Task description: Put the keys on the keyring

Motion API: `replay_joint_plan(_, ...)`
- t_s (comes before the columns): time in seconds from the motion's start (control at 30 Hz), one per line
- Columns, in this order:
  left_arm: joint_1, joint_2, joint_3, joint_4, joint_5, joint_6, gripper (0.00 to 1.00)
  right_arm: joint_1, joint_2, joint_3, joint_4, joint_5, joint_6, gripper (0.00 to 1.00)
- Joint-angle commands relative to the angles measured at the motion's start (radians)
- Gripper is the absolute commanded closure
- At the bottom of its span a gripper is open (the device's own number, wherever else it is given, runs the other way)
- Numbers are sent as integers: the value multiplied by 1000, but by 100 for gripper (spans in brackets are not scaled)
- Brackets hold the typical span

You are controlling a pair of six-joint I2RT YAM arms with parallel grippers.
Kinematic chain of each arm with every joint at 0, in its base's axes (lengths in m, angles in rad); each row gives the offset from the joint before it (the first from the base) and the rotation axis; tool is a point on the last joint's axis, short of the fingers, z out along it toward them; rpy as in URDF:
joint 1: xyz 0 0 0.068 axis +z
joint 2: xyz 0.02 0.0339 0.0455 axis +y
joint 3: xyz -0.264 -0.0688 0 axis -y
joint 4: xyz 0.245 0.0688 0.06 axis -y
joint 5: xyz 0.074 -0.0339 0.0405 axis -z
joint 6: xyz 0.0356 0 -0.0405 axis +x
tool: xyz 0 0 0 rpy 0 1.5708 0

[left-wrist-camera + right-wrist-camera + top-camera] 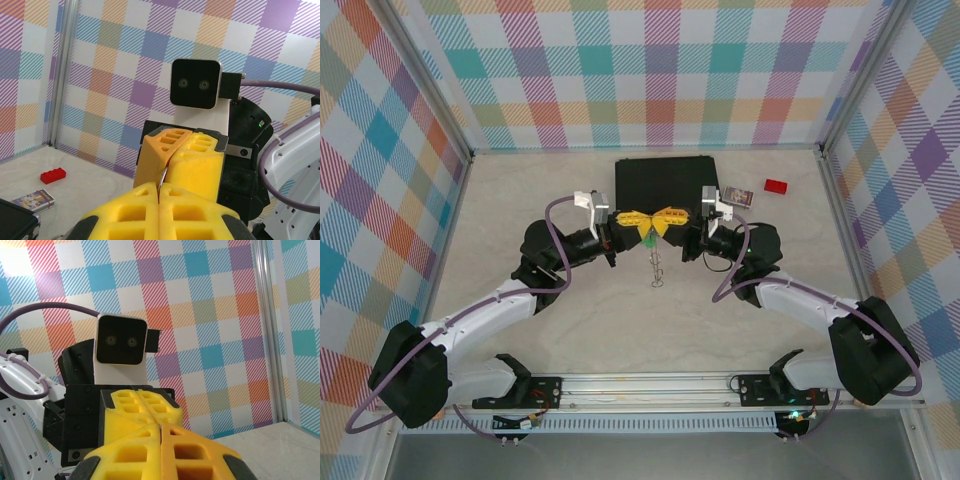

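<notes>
- Top external view: the left gripper (pixel 638 219) and the right gripper (pixel 672 219) meet tip to tip above the table centre. Both sets of jaws are clenched.
- The keyring (pixel 657 268), a thin grey metal chain with several small rings, hangs toward 6 o'clock from the meeting point. A green key (pixel 648 236) with a bright plastic tag sits just under the fingertips at 7 o'clock.
- A matte black case (pixel 665 183) lies at 12 o'clock, and a red block (pixel 776 186) lies at 2 o'clock, well apart.
- Left wrist view: the left gripper (pixel 159 189) has ribbed yellow foam-like pads. A thin curved metal sliver, which we judge to be the keyring (pixel 162 176), rises from their seam, so we read these jaws as grasping it. The right gripper (pixel 172 150) faces them at 12 o'clock.
- Right wrist view: the right gripper (pixel 161 432) is clenched against the left gripper (pixel 137 400). We cannot tell what it pinches.
- Hazard: the keyring is smooth, thin and springy. If either arm twists or pulls unevenly, we expect the keyring to slip from the soft pads and drop.
- Hazard: the key is small. A misaligned push against the ring's split could flick it onto the table.
</notes>
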Motion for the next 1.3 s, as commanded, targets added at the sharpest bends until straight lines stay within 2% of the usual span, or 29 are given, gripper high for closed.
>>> replay_joint_plan(0.0,-2,-30,40,-46,7,48,100,4,-34,17,-62,26,-51,84)
replay_joint_plan(0.13,1,-59,61,-171,-8,143,100,3,-107,5,-247,79,-150,77)
replay_joint_plan(0.2,3,-67,72,-234,-17,187,100,1,-150,-1,-347,124,-202,67)
replay_joint_plan(0.33,6,-71,90,-328,-20,270,100,-1,-249,6,-571,167,-314,67)
replay_joint_plan(0.47,6,-60,112,-433,-19,349,100,-2,-317,94,-950,159,-425,66)
replay_joint_plan(0.63,6,-36,124,-491,18,409,100,-1,-364,160,-1208,138,-516,64)
replay_joint_plan(0.77,6,-19,119,-505,53,451,100,0,-334,255,-1414,133,-613,66)
replay_joint_plan(0.9,6,-11,95,-492,94,476,100,1,-280,334,-1546,119,-662,69)
replay_joint_plan(1.1,6,-11,90,-557,120,517,100,20,-201,424,-1687,86,-769,71)
replay_joint_plan(1.27,6,-19,78,-581,143,533,100,70,-155,474,-1760,99,-858,72)
